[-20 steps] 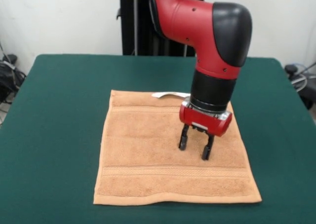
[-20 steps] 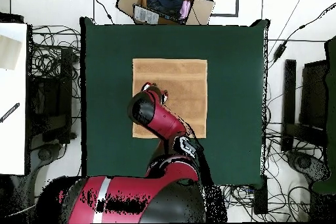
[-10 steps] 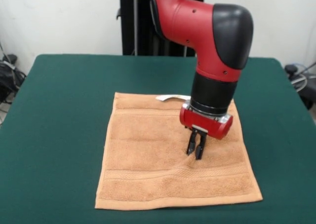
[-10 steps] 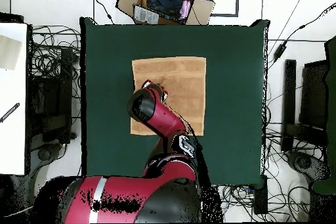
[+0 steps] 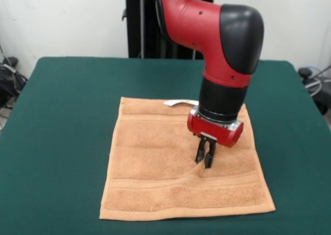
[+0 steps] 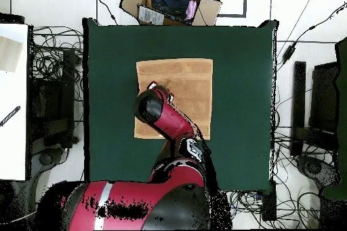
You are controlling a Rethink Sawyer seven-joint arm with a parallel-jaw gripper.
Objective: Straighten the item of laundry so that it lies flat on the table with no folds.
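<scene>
one tan towel (image 5: 170, 167) lies spread near the middle of the green table (image 5: 62, 121), roughly square, with band stripes running across it near two opposite edges. its white tag (image 5: 180, 102) sticks out from the edge nearest the pedestal. a shallow ridge of cloth rises in the towel around the claw tips and bends the nearer stripe; the rest lies flat. the gripper (image 5: 205, 157) points straight down onto the towel's right half in the front view, its two black fingers pressed together and pinching a small fold of the towel. in the overhead view the arm (image 6: 159, 113) covers one side of the towel (image 6: 186, 86) and hides the claw. a cardboard box (image 6: 169, 1) sits on the floor beyond the table's far edge.
</scene>
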